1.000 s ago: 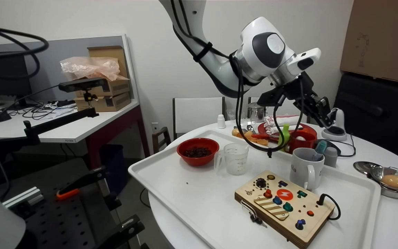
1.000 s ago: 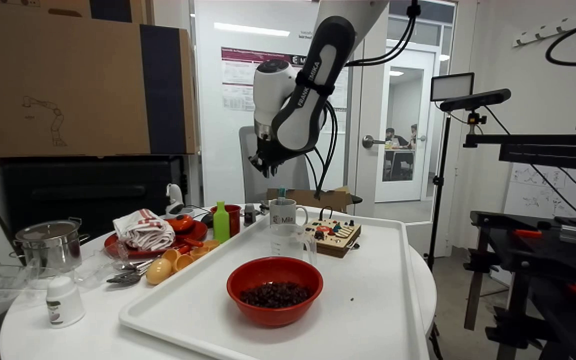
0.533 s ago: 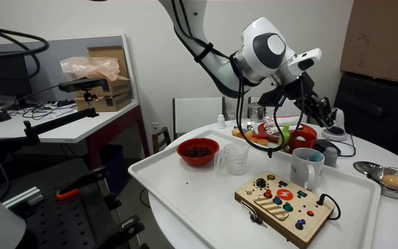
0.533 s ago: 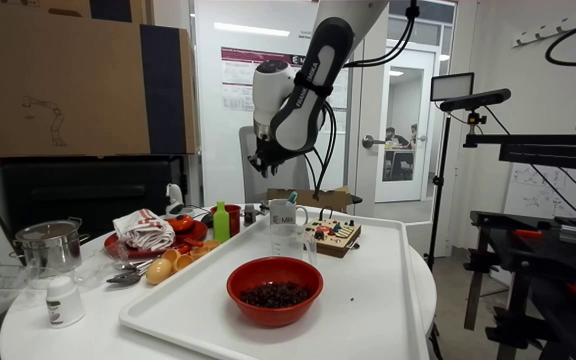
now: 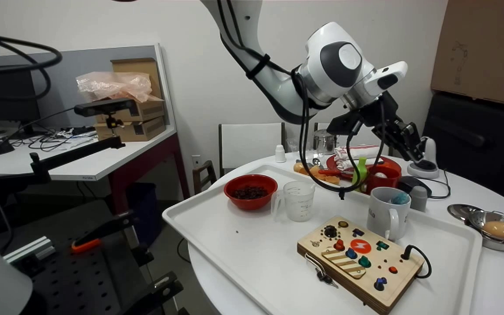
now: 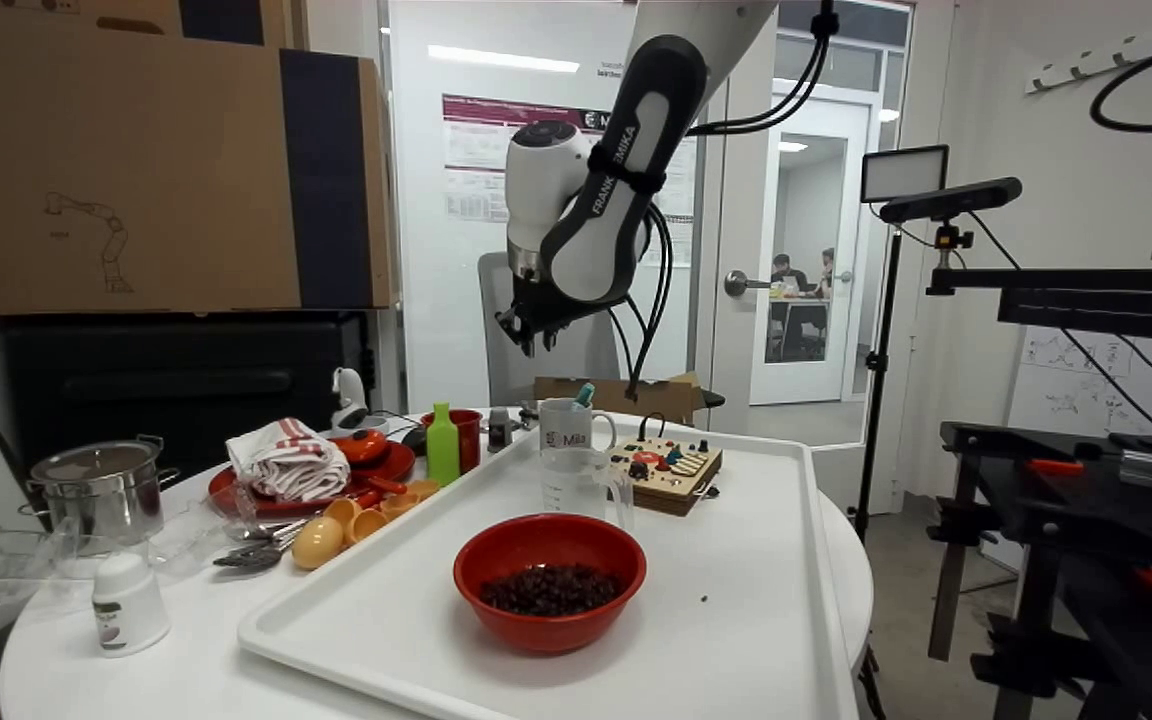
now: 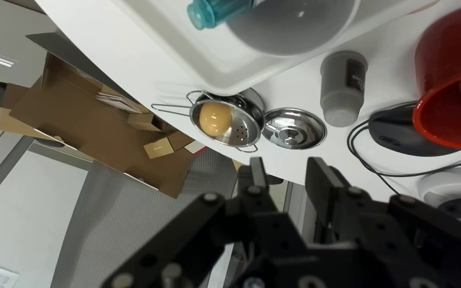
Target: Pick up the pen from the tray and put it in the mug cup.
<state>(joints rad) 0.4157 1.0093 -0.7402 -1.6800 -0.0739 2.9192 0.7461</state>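
The teal pen leans inside the white mug cup, its teal end above the rim toward the handle. The mug stands upright on the white tray, behind the wooden switch box. In the wrist view the pen's end and the mug's grey interior are cut off by the top edge; the pen's lower part is hidden in the mug. My gripper hangs above the mug in an exterior view, clear of mug and pen. Its fingers stand open with a gap and nothing between them.
On the tray are the switch box, a clear measuring cup and a red bowl. Beside it stand a grey shaker, a red pot, a strainer with an egg and a green bottle.
The pen has dropped lower and tipped over toward the mug's handle; a second ago it stood more upright and higher. My gripper has opened slightly, and the arm has hardly moved.
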